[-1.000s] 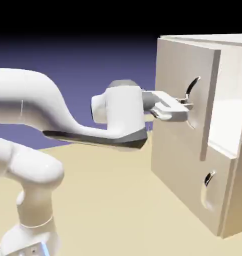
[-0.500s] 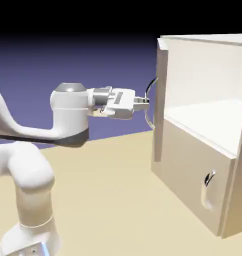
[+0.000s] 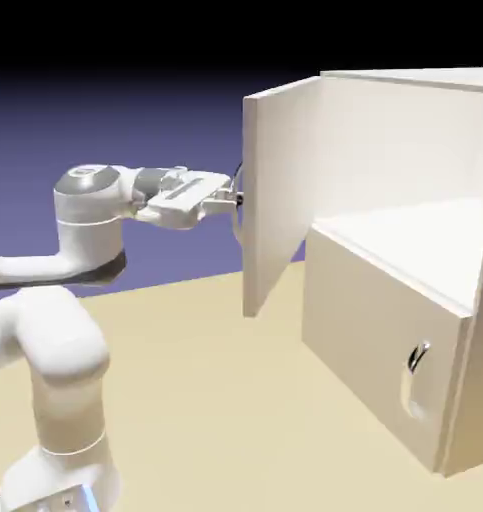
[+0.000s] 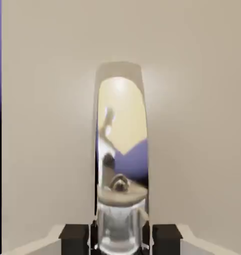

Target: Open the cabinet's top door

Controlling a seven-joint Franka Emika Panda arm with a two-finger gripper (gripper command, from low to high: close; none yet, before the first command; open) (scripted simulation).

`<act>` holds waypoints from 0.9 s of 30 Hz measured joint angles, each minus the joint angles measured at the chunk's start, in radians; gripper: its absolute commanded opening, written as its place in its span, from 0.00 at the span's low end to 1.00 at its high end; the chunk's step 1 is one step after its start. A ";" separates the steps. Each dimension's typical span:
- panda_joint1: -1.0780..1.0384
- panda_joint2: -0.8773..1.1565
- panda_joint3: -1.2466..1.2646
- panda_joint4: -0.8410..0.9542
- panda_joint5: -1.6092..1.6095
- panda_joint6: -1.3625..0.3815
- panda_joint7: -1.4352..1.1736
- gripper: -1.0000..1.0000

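a white robot arm point(image 3: 90, 225) reaches in from the exterior view's left, and its gripper point(image 3: 235, 201) is closed around the long silver handle point(image 4: 121, 139) of the top door point(image 3: 280, 190). the door stands wide open, swung out from the cabinet point(image 3: 480, 400), and is upright directly in front of the gripper, just beyond the fingertips point(image 4: 74, 239). the door's outer face, with the handle, is toward the gripper; its pale inner face is on the side away from the gripper.

past the door, on the exterior view's right, the upper compartment point(image 3: 415, 220) lies open, showing pale inner walls and a white floor. lower than the gripper and farther to that side, the lower panel point(image 3: 350, 310) is closed, with its own smaller silver handle point(image 3: 415, 380) well apart from the gripper. a tan table surface point(image 3: 185, 400) spreads out below the gripper, and a blue-violet backdrop point(image 3: 165, 130) is behind, fading to black above.

in the hand view, the handle runs straight ahead from between the two fingertips, upright in the picture, shiny and curved, mirroring yellow and blue-violet. the door's plain beige face surrounds it. along the left edge of that view is a narrow strip of blue-violet and black.
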 measured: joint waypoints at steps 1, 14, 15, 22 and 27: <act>0.012 -0.001 0.036 0.004 0.039 -0.029 -0.005 0.00; 0.023 0.144 0.507 0.203 0.484 -0.432 0.012 0.00; 0.007 0.163 0.543 0.233 0.514 -0.465 0.016 0.00; -0.177 0.278 0.776 0.480 0.687 -0.695 0.034 0.00; -0.336 0.321 0.905 0.661 0.765 -0.836 0.031 0.00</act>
